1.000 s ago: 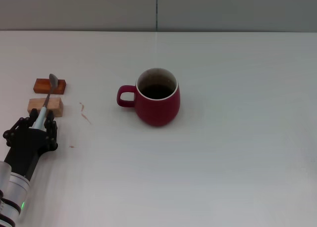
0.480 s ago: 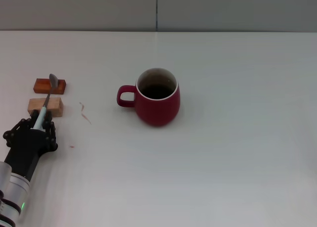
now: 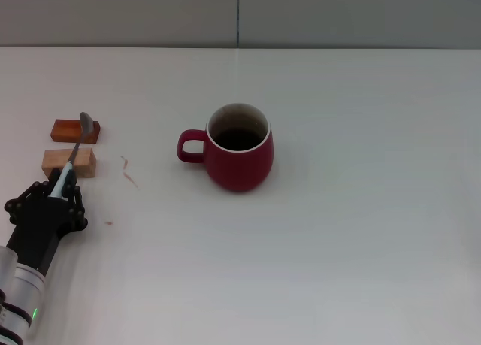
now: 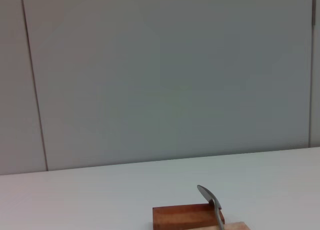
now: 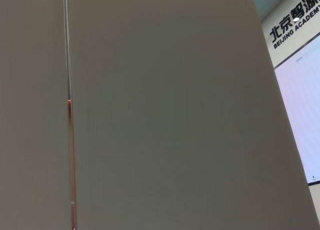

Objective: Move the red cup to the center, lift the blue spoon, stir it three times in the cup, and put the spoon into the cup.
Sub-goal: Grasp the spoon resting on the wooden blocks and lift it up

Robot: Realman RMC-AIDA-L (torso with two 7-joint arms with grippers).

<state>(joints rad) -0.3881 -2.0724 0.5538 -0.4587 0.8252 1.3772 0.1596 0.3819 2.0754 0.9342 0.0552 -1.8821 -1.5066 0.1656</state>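
Red cup mid-table, open tabletop around; left gripper clamped on blue spoon near left edge.

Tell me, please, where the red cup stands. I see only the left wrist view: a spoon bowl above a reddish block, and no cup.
Observer: The red cup stands upright near the middle of the table, well to the robot's right of the blocks.
Operator: Which way does its handle point?
Observer: The cup handle points to the robot's left, toward the side where the spoon is.
Operator: Does the left gripper hold the spoon?
Observer: Yes. In the head view the left gripper is closed on the blue spoon by its light blue end, just in front of the lighter block.
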